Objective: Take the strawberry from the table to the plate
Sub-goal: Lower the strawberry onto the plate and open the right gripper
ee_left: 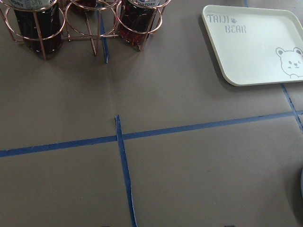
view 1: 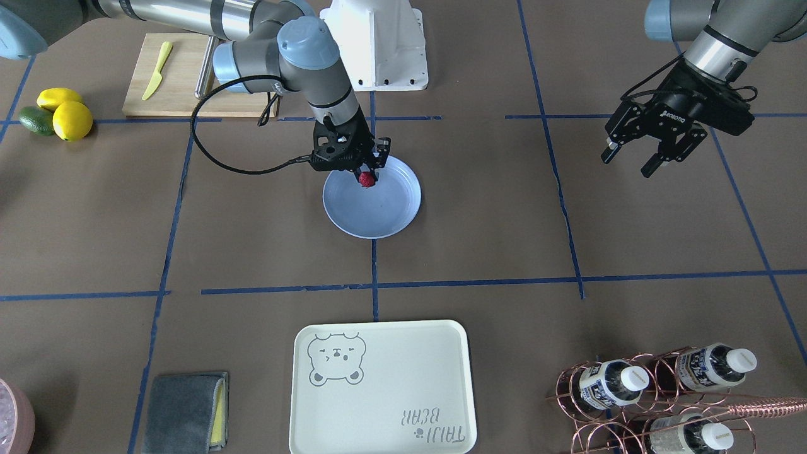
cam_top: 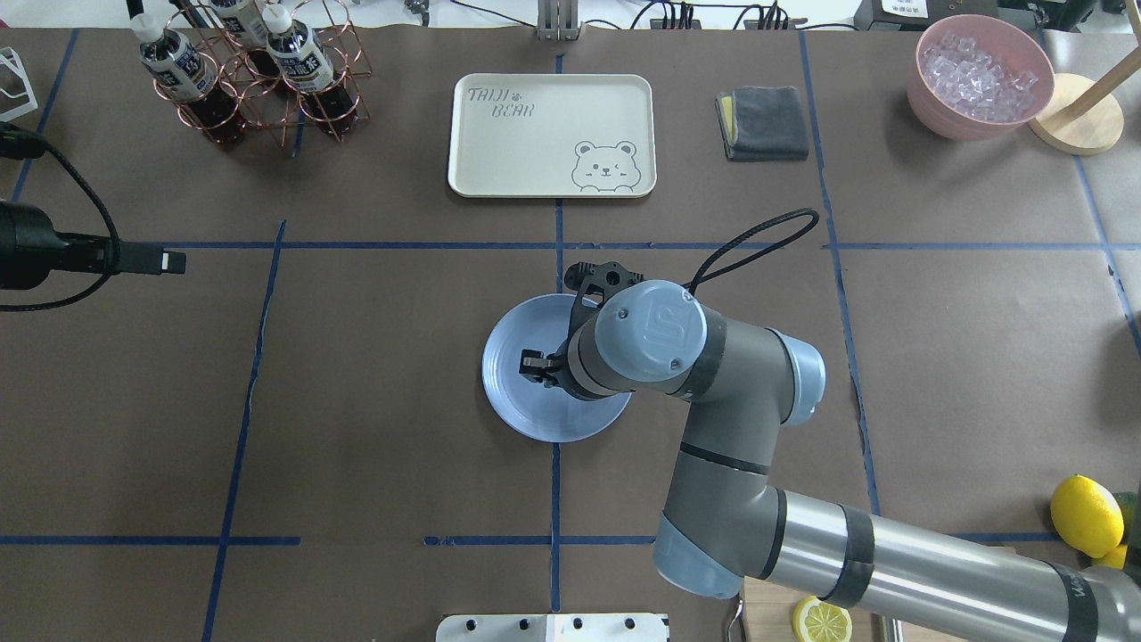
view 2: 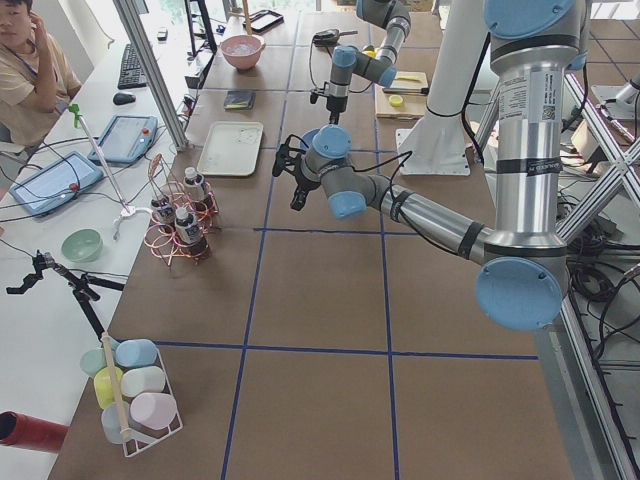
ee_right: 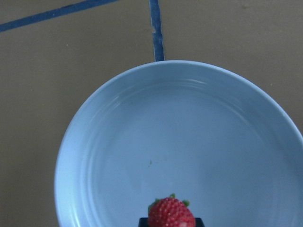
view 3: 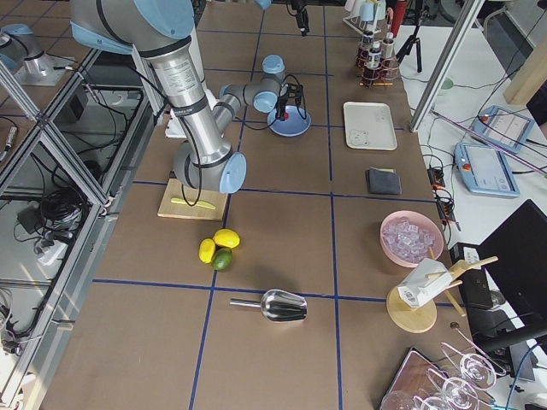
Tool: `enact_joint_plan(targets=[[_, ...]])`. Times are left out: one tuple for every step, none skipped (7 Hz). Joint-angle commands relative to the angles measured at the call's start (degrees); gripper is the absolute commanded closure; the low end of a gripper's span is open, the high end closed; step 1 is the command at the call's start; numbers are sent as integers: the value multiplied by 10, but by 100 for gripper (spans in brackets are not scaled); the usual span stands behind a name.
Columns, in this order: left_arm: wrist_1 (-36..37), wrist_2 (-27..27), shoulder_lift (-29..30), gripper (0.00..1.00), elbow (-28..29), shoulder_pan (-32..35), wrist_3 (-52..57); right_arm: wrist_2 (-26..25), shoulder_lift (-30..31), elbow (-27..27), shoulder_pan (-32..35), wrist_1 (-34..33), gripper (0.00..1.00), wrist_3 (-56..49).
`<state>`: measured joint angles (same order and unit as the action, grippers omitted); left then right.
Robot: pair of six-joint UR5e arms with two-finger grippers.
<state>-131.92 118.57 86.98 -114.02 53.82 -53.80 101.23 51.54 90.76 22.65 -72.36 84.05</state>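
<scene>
Nearest the front camera: cream bear tray (view 1: 391,378), folded grey cloth (view 1: 183,410) off to one side of it, copper rack (view 1: 656,410) with bottles (view 1: 615,381) lying in it at the other corner. Mid table (view 1: 492,208): light-blue plate (view 1: 378,211) sits on the centre tape line. The right gripper (view 1: 369,176) points down over the plate's far half, fingers pinched narrow on the strawberry (view 1: 367,181), red berry showing between the tips. In the right wrist view the berry sits over the plate's floor, cannot tell if it touches. Left gripper (view 1: 628,162) is well apart from the plate, up above bare paper, jaws spread wide, nothing in them. Far side: wooden cutting board (view 1: 183,94) with a yellow-green knife (view 1: 157,69) on it, two lemons (view 1: 72,120) and a lime (view 1: 36,120) clustered, touching, beside the board
</scene>
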Motion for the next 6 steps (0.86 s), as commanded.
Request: enact_joint_plan(targets=[[-1,0,-2,14,-1,1,1,-5,-19,-34,-4,-1,100,1],[-1,0,-2,14,0,1,1,-6,-16,-35,-4,-1,100,0],[-1,0,-2,14,-1,1,1,-10,-16,-33,-4,-15,100,0],[-1,0,-3,13,-2,1,1,-11,-18,-30,-4,-26,100,0],[-1,0,-3,13,-3,1,1,-11,-17,-30,-4,-27,97,0],[-1,0,-3,13,-2,1,1,-11,-15,-29,-4,-27,77,0]])
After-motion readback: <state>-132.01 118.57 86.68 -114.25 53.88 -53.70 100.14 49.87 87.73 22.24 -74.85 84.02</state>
